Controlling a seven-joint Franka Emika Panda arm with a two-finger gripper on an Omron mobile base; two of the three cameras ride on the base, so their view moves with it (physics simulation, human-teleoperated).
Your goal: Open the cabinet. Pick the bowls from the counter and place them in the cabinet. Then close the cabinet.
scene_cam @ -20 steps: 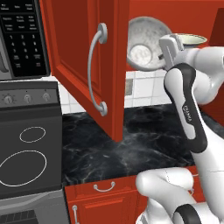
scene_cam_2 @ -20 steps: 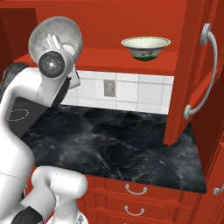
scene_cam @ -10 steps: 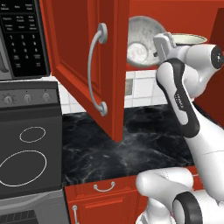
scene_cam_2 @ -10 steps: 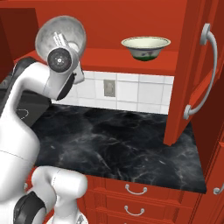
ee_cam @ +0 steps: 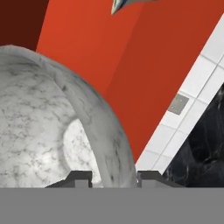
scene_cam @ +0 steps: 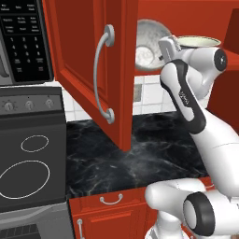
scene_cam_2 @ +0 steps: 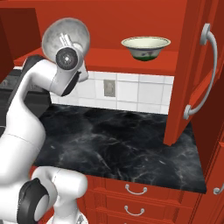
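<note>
1. The gripper (ee_cam: 113, 177) is closed on the rim of the grey stone-look bowl (ee_cam: 48, 131); in the hand view one fingertip (ee_cam: 81, 178) sits inside the wall and the other outside, with the rim pinched between them.
2. The grey bowl is held tipped on its side at shelf height, its open face turned toward the left base view (scene_cam: 148, 44), just inside the open cabinet (scene_cam_2: 131, 26).
3. The bowl appears to hang from the rim grip alone; whether its foot touches the shelf cannot be told.
4. Handling judgement: the bowl looks rigid, fairly heavy and smooth, so a grip on one edge may let it swing or slip. It should be brought level and set down gently; a knock against the shelf could chip it.
5. The cream bowl (scene_cam_2: 145, 46) with the green foot stands upright on the same shelf, well apart to the right.
6. Both cabinet doors stand open; the left door (scene_cam: 88, 60) juts over the black counter (scene_cam_2: 122, 140).
7. The counter carries no bowls. Judged remaining: release the grey bowl, then close the doors.
</note>
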